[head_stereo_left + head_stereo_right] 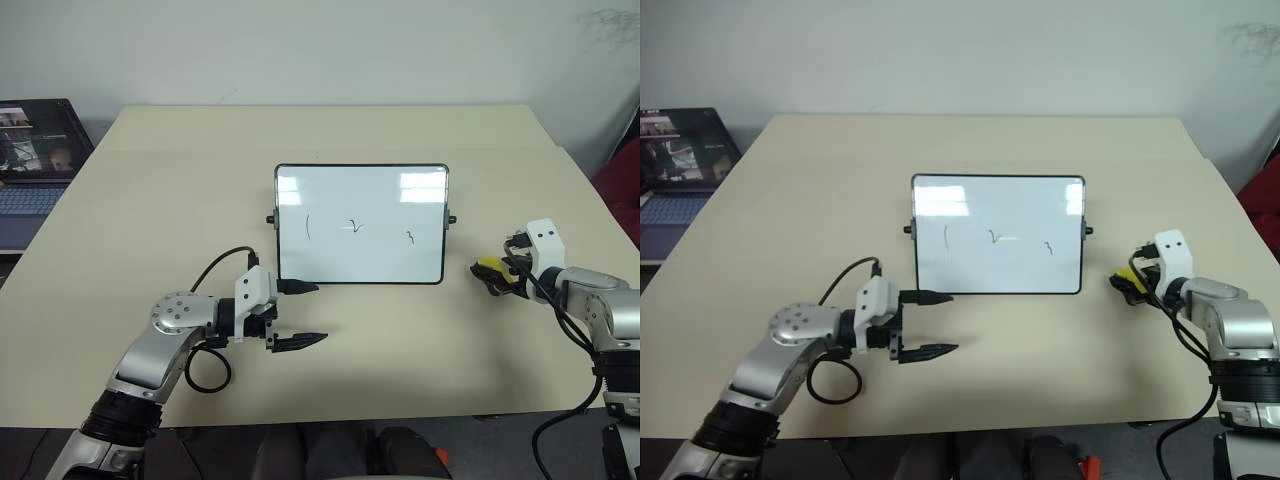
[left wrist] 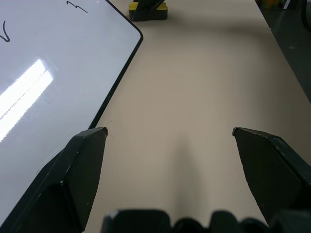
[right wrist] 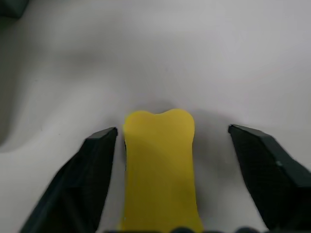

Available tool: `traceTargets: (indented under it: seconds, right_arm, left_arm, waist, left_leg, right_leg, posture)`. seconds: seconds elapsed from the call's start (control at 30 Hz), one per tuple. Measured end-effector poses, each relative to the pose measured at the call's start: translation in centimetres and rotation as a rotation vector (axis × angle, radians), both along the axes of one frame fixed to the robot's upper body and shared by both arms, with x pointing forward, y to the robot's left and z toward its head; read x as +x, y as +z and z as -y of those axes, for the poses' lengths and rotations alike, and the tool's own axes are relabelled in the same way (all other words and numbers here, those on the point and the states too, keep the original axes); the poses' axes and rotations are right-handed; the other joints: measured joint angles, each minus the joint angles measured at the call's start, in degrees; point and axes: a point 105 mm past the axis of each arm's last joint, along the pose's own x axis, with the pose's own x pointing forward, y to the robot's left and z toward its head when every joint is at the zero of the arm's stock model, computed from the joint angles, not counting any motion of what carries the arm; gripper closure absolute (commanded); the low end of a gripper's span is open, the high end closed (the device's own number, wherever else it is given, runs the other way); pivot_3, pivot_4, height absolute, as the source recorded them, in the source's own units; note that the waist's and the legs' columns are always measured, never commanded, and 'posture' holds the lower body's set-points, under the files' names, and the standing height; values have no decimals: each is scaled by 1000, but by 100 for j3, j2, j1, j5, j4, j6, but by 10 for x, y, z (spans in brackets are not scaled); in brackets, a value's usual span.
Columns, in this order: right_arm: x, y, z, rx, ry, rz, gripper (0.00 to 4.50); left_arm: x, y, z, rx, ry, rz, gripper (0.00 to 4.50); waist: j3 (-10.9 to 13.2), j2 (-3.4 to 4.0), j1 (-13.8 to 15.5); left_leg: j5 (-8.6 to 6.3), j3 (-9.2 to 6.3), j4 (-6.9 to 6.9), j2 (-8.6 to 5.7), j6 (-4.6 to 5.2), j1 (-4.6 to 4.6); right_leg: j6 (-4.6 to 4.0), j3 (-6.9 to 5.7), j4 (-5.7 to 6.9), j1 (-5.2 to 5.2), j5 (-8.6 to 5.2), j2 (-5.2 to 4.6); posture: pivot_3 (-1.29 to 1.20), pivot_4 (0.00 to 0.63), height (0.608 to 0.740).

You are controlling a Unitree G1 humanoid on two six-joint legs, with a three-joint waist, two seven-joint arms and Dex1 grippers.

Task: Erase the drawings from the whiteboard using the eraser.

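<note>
Two fingers of the right gripper (image 3: 167, 141) straddle the eraser (image 3: 159, 165), one close, one farther off — center, then pinch squarely. Left gripper (image 1: 298, 314) waits spread beside the whiteboard (image 1: 360, 225).

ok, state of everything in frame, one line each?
whiteboard: standing on the table, not wiped.
drawings: all three marks intact.
eraser: on the table, between the right hand's fingers, one finger close, the other farther off.
left hand: open, empty, at the whiteboard's near corner.
right hand: open around the eraser, not gripping.
laptop: open, screen on.
</note>
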Motion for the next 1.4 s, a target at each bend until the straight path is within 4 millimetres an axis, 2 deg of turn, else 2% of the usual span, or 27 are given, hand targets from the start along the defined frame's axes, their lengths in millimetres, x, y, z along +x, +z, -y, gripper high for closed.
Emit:
traceTargets:
  seconds: [0.13,0.17,0.53,0.8,0.9,1.0,1.1,1.2,1.4]
  right_arm:
    - [0,0,0,-2,3,4,3061]
    - [1,1,0,-2,4,5,3193]
    - [2,4,-5,12,12,29,3195]
    - [-4,43,-15,-89,30,238,3195]
    - [-9,55,-34,-81,48,319,3195]
    - [-17,61,-58,-60,86,376,3195]
    - [-21,62,-88,-29,151,395,3195]
    - [-25,66,-123,5,256,413,3195]
    - [-43,97,-157,52,443,509,3195]
  left_arm:
    - [1,1,-1,-1,3,4,0]
    - [0,1,-1,-1,3,3,0]
    - [5,2,-12,-9,65,24,0]
    - [26,25,-46,-55,316,126,0]
    - [30,28,-57,-59,415,151,0]
    - [14,28,-65,-38,471,142,0]
    - [2,46,-57,-60,475,169,0]
    - [3,67,-48,-76,486,203,0]
    - [12,69,-55,-70,587,163,0]
  waist:
    - [0,0,-1]
    - [0,0,0]
    - [2,2,-4]
    - [2,1,-6]
    - [2,2,-15]
    - [4,-2,-46]
    - [5,-4,-32]
    - [7,-7,11]
    - [13,-17,7]
  left_leg:
    - [0,1,0,0,0,0]
    - [0,0,0,0,0,0]
    - [0,2,0,2,0,0]
    - [-1,0,-2,4,-1,-1]
    - [-2,0,-2,6,-3,-2]
    - [-9,-6,-5,11,-15,-3]
    - [-10,-16,-3,11,-15,-2]
    - [-10,-31,0,5,-14,-1]
    - [-11,-48,-1,5,-13,-3]
  right_leg:
    - [0,0,0,0,0,0]
    - [0,0,0,0,0,0]
    - [0,1,0,-1,0,0]
    - [1,2,0,-3,0,0]
    - [1,4,0,-5,0,0]
    - [3,19,-2,-10,-2,3]
    - [3,13,1,-9,-2,3]
    - [4,0,6,-4,-1,2]
    - [5,1,0,-5,0,5]
  posture:
    - [0,150,740]
    - [0,150,740]
    - [0,150,740]
    - [0,150,740]
    - [0,150,740]
    - [0,150,740]
    - [0,150,740]
    - [0,150,740]
    - [0,150,740]
